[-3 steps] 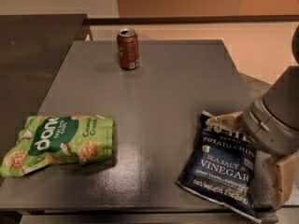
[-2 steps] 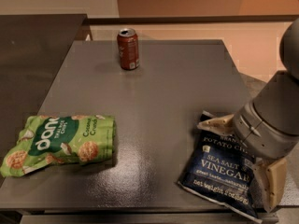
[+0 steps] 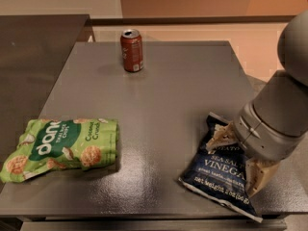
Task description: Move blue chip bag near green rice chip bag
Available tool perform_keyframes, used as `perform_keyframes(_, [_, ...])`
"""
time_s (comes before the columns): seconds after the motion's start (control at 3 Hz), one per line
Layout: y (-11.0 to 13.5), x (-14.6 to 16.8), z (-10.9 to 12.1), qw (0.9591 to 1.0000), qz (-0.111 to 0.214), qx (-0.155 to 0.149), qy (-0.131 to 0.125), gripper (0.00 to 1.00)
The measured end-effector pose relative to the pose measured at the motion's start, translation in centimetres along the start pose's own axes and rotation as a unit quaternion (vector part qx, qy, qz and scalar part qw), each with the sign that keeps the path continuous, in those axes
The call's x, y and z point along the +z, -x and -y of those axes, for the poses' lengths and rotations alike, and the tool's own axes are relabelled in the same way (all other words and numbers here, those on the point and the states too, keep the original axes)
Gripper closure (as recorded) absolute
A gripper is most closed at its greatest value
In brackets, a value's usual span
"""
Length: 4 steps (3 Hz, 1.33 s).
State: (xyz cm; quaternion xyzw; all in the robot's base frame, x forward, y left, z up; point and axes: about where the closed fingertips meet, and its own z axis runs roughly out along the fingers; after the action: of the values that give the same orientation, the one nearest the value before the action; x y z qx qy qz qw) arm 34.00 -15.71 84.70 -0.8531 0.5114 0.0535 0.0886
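- You've got one blue chip bag, sitting flat at the front right of the table, with its bottom corner poking right up to the front edge.
- Looks-wise it's dark navy and crinkly. The white "VINEGAR" lettering shows except for its last letter, hidden under the gripper, with smaller white print under it, and the whole bag is turned a bit so the text slopes down to the right.
- One gripper, and it's right on top of that bag's upper right part. The two tan fingers are spread apart, one by the bag's top edge and one by its right edge. The bag's corner is hidden under the wrist, so you can't tell whether either finger actually touches it.
- One green rice chip bag, lying flat at the front left. It's light green with a dark green oval logo and round crackers pictured on it. It's well apart from the navy bag, with bare tabletop between them.
- One red soda can, upright near the back edge, away from both bags.
- The table is matte grey with a soft sheen at the front.
- A darker counter butts up at the left, with pale tan floor behind it.
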Motion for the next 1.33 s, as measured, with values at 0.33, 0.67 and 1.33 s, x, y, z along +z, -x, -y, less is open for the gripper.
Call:
perform_keyframes(0.33, [0.3, -0.6, 0.7, 1.0, -0.002, 0.003, -0.004, 0.65])
perform_keyframes(0.67, [1.2, -1.5, 1.6, 0.9999, -0.003, 0.002, -0.016, 0.88])
perform_keyframes(1.33, [6.8, -2.8, 4.3, 0.9988, 0.021, -0.019, -0.041, 1.0])
